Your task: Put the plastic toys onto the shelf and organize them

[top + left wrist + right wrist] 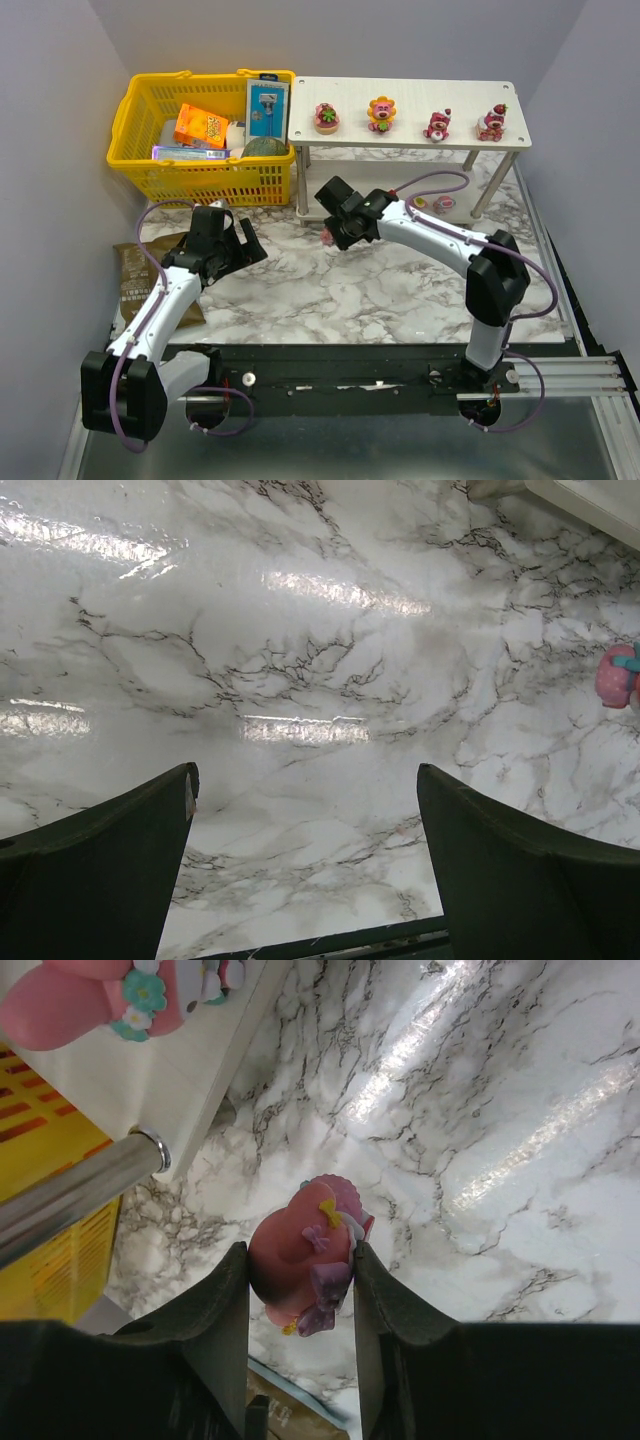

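My right gripper (331,236) is shut on a pink figurine with purple bows (300,1250), held well above the marble in front of the shelf's left end; the figurine also shows in the top view (325,238). The white two-tier shelf (400,143) carries several toys on top: a pink round one (326,118), a yellow-petalled one (381,113) and two pink bears (437,124) (491,122). Small toys (443,205) lie on the lower tier. My left gripper (307,772) is open and empty over bare marble, left of the held figurine (618,675).
A yellow mesh basket (145,165) with an orange box (200,126) and other packaged goods stands left of the shelf. A brown packet (140,275) lies at the table's left edge. The shelf's silver leg (80,1185) and lower board with a pink toy (90,1005) are close left of my right gripper.
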`<state>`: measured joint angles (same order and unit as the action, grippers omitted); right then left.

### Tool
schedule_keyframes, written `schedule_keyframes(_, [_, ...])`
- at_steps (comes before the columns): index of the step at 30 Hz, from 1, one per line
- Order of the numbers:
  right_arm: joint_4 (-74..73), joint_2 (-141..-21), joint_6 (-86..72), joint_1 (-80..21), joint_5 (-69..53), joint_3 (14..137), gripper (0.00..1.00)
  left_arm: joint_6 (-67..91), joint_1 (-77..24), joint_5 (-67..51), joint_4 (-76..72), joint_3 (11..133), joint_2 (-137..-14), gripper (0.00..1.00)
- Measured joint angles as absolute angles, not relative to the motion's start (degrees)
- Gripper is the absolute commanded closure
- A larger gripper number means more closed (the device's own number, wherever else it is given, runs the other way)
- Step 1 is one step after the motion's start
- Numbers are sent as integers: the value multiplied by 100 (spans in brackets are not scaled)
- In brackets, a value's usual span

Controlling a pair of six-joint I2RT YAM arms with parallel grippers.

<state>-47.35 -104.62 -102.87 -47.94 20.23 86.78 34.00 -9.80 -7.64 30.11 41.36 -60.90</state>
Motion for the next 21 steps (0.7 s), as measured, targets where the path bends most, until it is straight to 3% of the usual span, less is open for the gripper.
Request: schedule_keyframes(21, [-5605, -11662, -11260, -4829, 2528, 10634, 99, 3354, -969, -711, 3022, 4136, -6097, 1])
